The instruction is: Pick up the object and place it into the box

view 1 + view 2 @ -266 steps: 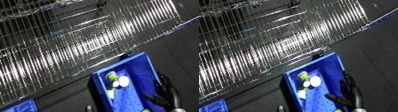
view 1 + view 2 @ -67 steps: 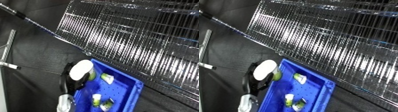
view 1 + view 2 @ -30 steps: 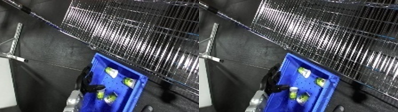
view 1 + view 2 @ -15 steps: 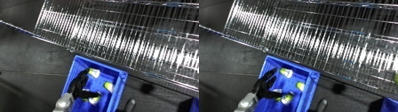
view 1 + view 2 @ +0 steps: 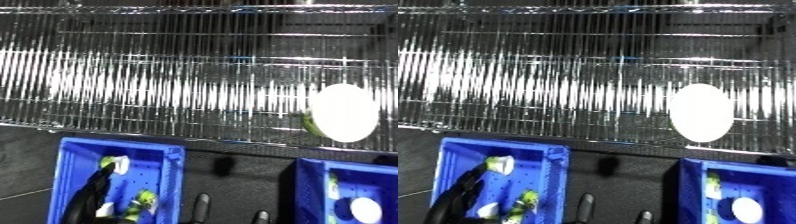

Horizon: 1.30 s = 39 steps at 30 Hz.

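Note:
A white oval object with a green edge (image 5: 342, 112) lies on the wire shelf (image 5: 178, 90), at its right side. Below the shelf stand two blue bins. The left bin (image 5: 64, 170) holds several small green and white pieces (image 5: 114, 164). My left hand (image 5: 89, 197) reaches into this bin with its black fingers straight, holding nothing. The right bin (image 5: 306, 195) holds a white round piece (image 5: 364, 207) and a green one. Two slim dark tips show, rising from the lower edge between the bins.
The wire shelf spans the whole width of the view, and its front rail runs just above the bins. A dark strip of floor (image 5: 235, 170) separates the two bins.
The camera has swung to face the shelf squarely, bringing the right bin and the white oval object into view. My left hand stays over the left bin.

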{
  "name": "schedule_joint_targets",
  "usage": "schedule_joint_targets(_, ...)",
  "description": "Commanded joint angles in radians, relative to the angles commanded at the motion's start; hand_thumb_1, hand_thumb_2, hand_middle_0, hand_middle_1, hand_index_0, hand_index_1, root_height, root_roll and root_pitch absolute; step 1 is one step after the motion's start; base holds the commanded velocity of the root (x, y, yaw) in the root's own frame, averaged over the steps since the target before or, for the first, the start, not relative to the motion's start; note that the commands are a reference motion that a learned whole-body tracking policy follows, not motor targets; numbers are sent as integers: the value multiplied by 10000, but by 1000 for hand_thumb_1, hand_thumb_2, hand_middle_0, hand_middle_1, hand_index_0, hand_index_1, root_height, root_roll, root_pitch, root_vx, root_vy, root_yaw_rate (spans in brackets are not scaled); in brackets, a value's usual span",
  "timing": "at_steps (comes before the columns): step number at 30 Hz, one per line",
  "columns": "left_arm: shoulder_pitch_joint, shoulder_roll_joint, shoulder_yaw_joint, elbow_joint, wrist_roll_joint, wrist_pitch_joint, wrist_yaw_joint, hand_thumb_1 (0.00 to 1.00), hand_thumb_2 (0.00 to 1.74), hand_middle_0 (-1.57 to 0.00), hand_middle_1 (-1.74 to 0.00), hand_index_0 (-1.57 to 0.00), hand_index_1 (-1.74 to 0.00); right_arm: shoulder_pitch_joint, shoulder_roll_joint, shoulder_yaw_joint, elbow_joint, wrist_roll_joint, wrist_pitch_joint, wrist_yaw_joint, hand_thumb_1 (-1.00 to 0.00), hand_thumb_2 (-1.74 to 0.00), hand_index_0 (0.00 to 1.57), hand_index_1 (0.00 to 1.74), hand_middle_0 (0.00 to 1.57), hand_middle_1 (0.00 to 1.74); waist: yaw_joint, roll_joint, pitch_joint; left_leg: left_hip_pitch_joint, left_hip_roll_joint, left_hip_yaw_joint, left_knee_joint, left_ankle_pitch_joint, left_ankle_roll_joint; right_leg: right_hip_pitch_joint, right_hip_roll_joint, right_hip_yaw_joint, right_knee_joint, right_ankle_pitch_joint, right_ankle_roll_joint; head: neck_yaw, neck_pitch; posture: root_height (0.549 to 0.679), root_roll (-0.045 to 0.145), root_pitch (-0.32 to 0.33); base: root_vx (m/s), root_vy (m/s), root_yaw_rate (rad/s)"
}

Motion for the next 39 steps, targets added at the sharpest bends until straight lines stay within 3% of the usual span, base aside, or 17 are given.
schedule_joint_targets(5, 272, -115, -12, 95, 24, 165, 217, 0, 0, 0, 0, 0, 0, 220, -155, -139, -626, 174, -456, 150, 0, 0, 0, 0, 0, 0, -251, 98, 0, 56, 51, 121, 3, -23, 12, -101, 16, 110, 153, -51, -35, 1092, 429, 656, 34, 65, -8, 49, -217)
schedule_joint_targets(12, 943, -208, 58, -179, 350, 101, 546, 0, 0, 0, 0, 0, 0, 1003, -532, -289, -2392, 65, -1279, -152, 0, 0, 0, 0, 0, 0, -661, 122, 0, 28, 144, 365, 227, -195, -2, -226, 37, 305, 240, -72, -97, 1460, 827, 655, 39, 69, -8, 29, -196)
schedule_joint_targets(17, 1464, -324, 115, -577, 347, -58, 799, 0, 0, 0, 0, 0, 0, 1824, -793, -602, -4675, -162, -2565, -1211, 0, 0, 0, 0, 0, 0, -1007, 118, 0, -17, 183, 513, 304, -264, 6, -361, 90, 464, 286, -74, -120, 1031, 1003, 655, 42, 77, -5, 35, -167)
schedule_joint_targets(21, 1782, -452, 314, -685, 164, -268, 856, 0, 0, 0, 0, 0, 0, 2364, -852, -1108, -6503, -988, -3659, -2107, 0, 0, 0, 0, 0, 0, -1297, 118, 0, -50, 196, 645, 318, -303, 21, -472, 137, 603, 285, -81, -119, 685, 1087, 655, 46, 85, -7, 48, -144)
schedule_joint_targets(25, 2009, -543, 529, -637, 156, -416, 806, 0, 0, 0, 0, 0, 0, 2549, -996, -1550, -8033, -1971, -4279, -2689, 0, 0, 0, 0, 0, 0, -1454, 119, 0, -107, 221, 747, 315, -307, 7, -559, 157, 676, 259, -79, -95, 524, 1057, 655, 49, 92, -7, 26, -80)
schedule_joint_targets(28, 2086, -548, 630, -549, 140, -490, 721, 0, 0, 0, 0, 0, 0, 2469, -1286, -1739, -9037, -2480, -4317, -2971, 0, 0, 0, 0, 0, 0, -1485, 127, 0, -126, 249, 791, 290, -298, -25, -587, 157, 688, 242, -90, -71, 431, 1029, 655, 49, 95, -3, 10, -29)
schedule_joint_targets(32, 2020, -524, 690, -394, 157, -533, 624, 0, 0, 0, 0, 0, 0, 2113, -1726, -1880, -9995, -2838, -3998, -3113, 0, 0, 0, 0, 0, 0, -1449, 124, 0, -136, 278, 815, 275, -289, -69, -580, 147, 660, 228, -113, -61, 464, 958, 655, 50, 96, -1, -5, 9)
schedule_joint_targets(39, 1725, -426, 568, -307, 337, -404, 575, 0, 0, 0, 0, 0, 0, 876, -2204, -1782, -10843, -3170, -2763, -3083, 0, 0, 0, 0, 0, 0, -1236, 116, 0, -128, 278, 778, 357, -301, -123, -466, 99, 541, 258, -163, -111, 819, 647, 655, 51, 88, 12, -23, 53)
